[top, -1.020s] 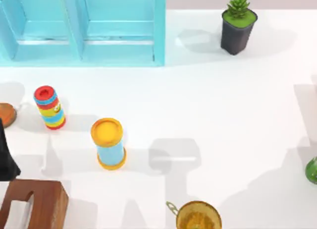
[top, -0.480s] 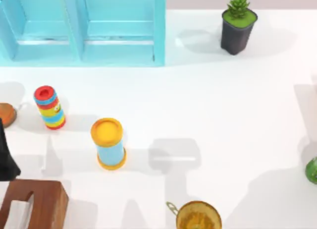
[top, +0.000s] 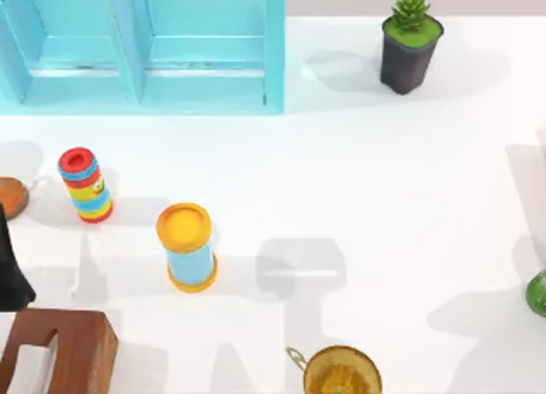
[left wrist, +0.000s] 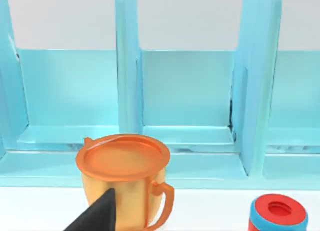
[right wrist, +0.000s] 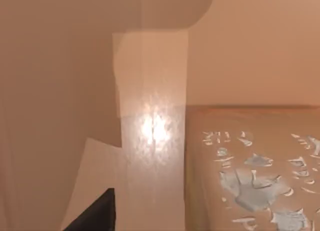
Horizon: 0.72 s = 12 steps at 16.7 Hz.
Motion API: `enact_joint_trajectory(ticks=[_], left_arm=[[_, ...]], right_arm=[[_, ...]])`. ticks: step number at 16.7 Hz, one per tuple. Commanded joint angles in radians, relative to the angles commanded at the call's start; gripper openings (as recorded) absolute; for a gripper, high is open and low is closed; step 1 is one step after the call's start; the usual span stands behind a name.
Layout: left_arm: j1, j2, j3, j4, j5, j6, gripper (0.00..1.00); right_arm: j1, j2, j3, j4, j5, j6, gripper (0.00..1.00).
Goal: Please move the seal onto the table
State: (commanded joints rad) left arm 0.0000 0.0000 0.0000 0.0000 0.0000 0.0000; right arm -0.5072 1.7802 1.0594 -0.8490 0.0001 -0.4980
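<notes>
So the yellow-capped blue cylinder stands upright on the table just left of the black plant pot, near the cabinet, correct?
Not quite. The yellow-capped blue cylinder does stand upright on the table, but the top view puts it far from the black plant pot, well forward of the cabinet, close to the striped red-topped cylinder.

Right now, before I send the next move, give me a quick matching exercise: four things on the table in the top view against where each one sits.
Things:
1. plant pot
2. yellow-capped blue cylinder
3. reddish-brown wooden box
4. striped red-topped cylinder

Places:
A. bottom left corner
B. far right, beside the turquoise cabinet
C. left side, below the cabinet
D. left of centre, nearer the middle

Pairs: 1-B, 2-D, 3-A, 4-C
</notes>
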Motion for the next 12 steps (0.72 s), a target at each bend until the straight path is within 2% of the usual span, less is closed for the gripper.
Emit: enact_joint_trajectory(ticks=[3, 12], left_arm=[[0.0, 0.0, 0.0, 0.0, 0.0, 0.0, 1.0], [0.0, 0.0, 0.0, 0.0, 0.0, 0.0, 1.0]], right_arm=[[0.0, 0.0, 0.0, 0.0, 0.0, 0.0, 1.0], [0.0, 0.0, 0.0, 0.0, 0.0, 0.0, 0.32]])
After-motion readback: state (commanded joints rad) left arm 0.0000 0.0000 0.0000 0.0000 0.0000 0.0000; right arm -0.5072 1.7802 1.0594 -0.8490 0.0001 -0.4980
